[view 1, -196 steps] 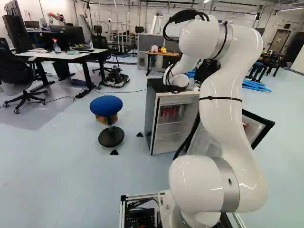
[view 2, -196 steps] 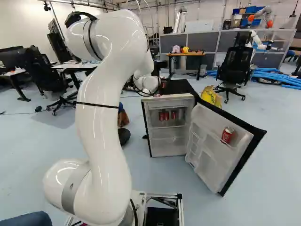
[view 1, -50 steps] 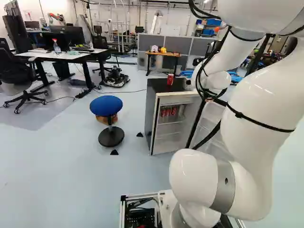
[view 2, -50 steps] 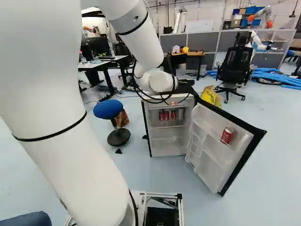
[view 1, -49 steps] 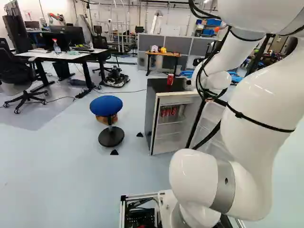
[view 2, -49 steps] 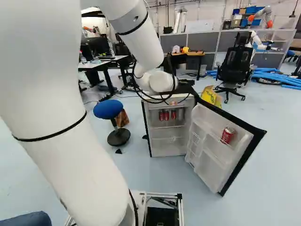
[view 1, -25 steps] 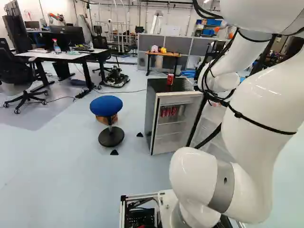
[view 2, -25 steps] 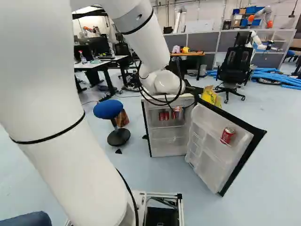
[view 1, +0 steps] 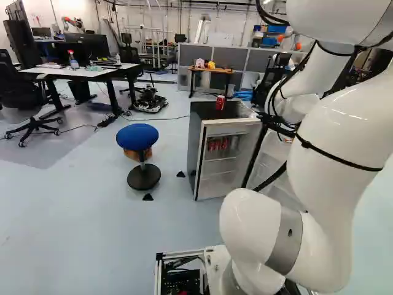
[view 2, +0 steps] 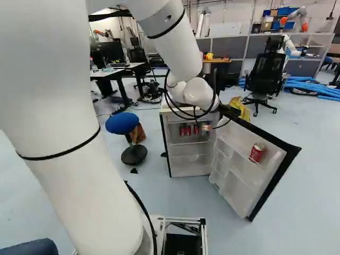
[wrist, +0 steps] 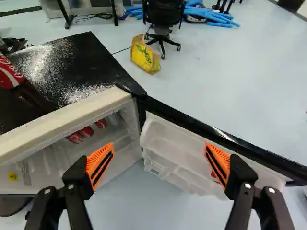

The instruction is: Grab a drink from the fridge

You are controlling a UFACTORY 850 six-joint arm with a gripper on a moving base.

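1. Your white jointed arm (view 2: 58, 101) has swung at the wrist: in the right base view its end has moved rightward over the last half second, from the front of the fridge towards the hinge side. The base has not moved.
2. The gripper, black with orange pads (wrist: 159, 146), is spread wide open and holds nothing; between its fingers, further off, you see the open white-lined door (view 2: 239, 134).
3. The drinks are red cans. One (view 2: 257, 153) sits on the door's shelf, right of centre in the right base view. Three small red cans (view 2: 188, 130) stand inside the small black-sided fridge (view 1: 194, 135), mid-frame there. Another red can (view 1: 220, 102) stands on the fridge's top, upper centre of the left base view; the arm hid it there 3.9 seconds ago.
4. For the task, this shift probably means you are lining up on the door can. No drink is grasped yet; you would likely need to lower carefully, clear of the door's edge.
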